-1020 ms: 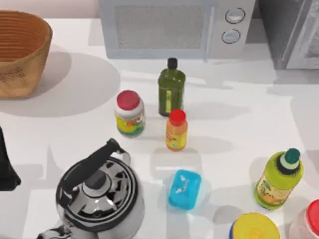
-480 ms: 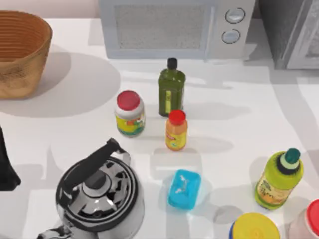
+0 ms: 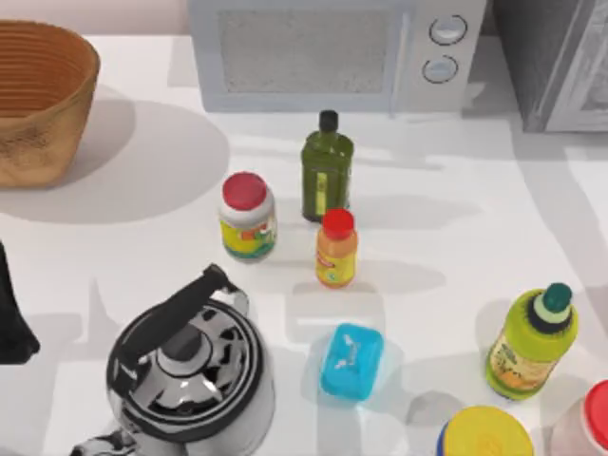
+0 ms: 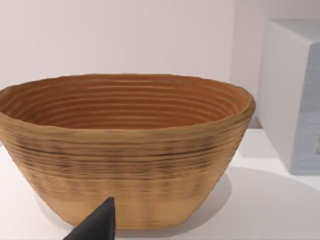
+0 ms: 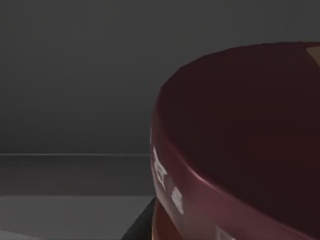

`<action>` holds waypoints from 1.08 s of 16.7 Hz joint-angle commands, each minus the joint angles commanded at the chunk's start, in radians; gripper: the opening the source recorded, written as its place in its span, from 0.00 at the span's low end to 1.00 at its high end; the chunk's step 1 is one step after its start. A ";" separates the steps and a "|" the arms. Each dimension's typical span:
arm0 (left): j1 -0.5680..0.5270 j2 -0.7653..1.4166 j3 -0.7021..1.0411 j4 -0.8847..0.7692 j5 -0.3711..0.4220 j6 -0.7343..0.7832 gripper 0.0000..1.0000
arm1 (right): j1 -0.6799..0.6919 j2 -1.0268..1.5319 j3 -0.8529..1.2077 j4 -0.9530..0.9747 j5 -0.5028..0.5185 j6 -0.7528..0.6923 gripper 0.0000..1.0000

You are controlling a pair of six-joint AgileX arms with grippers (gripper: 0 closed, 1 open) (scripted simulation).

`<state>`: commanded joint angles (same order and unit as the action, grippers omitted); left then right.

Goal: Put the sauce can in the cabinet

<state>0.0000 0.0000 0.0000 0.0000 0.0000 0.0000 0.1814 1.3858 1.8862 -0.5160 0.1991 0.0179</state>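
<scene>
The sauce can (image 5: 240, 145) hangs close against the cabinet (image 3: 556, 62) interior; whether the right claw clamps it I cannot tell. Letting go early could topple it.

Bright tabletop, soft overlapping shadows

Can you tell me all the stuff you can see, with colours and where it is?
basket: 1, tan, far left
microwave: 1, white, far middle
cabinet: 1, grey, far right
bottle: 1, dark green, centre
jar: 1, white, red lid, centre
small bottle: 1, orange, red cap, centre
kettle: 1, silver, near left
box: 1, blue, near middle
lime bottle: 1, near right
sauce can: 1, maroon top, close before right wrist camera
left arm: black, left edge
</scene>
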 joint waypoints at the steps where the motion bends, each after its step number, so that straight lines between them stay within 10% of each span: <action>1: 0.000 0.000 0.000 0.000 0.000 0.000 1.00 | -0.004 0.030 0.026 0.003 -0.004 -0.001 0.00; 18: 0.000 0.000 0.000 0.000 0.000 0.000 1.00 | -0.078 0.483 0.408 0.076 -0.073 0.001 0.00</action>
<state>0.0000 0.0000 0.0000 0.0000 0.0000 0.0000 0.1036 1.8687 2.2945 -0.4397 0.1261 0.0190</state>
